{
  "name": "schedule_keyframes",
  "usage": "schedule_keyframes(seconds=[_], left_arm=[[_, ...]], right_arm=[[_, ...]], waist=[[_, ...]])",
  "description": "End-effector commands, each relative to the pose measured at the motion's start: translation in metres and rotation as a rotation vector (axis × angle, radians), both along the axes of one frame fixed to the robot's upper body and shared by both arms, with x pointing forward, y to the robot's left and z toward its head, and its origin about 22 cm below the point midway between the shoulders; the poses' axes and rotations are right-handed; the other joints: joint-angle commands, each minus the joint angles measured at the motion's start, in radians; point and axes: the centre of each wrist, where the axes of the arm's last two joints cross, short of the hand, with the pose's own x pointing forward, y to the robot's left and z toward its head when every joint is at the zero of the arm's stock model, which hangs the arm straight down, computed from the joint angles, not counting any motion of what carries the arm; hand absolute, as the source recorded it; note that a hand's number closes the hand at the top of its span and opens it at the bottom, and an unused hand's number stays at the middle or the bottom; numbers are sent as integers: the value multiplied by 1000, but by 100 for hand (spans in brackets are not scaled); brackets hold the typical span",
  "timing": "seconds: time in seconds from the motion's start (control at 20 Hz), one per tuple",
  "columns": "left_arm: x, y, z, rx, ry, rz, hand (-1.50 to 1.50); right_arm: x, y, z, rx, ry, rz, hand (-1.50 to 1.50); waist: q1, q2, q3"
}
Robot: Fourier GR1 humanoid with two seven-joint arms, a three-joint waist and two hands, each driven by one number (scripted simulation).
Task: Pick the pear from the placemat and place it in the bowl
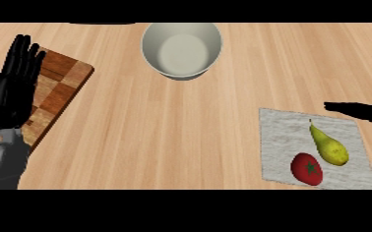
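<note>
On the pale wood-grain table (pixel 145 128): one mottled grey rectangular placemat (pixel 280 142) bearing one yellow teardrop pear (pixel 328 146) and one red round tomato (pixel 306 169); one white glossy bowl (pixel 181 49); one chequered wooden board (pixel 62 86). My left robot hand (pixel 18 86) rests flat-fingered; my right robot hand (pixel 349 110): cannot tell.

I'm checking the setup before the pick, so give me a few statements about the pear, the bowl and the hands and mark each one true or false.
1. The pear lies on the placemat. True.
2. The bowl already holds the pear. False: it holds nothing.
3. A tomato lies beside the pear on the placemat. True.
4. The left hand is curled round the pear. False: it is open, fingers up, over the cutting board at the left edge.
5. The right hand shows at the right edge, above the pear. True.
</note>
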Motion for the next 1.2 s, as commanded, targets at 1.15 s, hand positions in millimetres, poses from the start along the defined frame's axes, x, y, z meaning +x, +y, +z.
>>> schedule_keyframes(seconds=[1.15], left_arm=[[-1,0,-2,0,13,28,0]], right_arm=[[11,21,-69,43,95,108,-150]], waist=[[-14,-4,-1]])
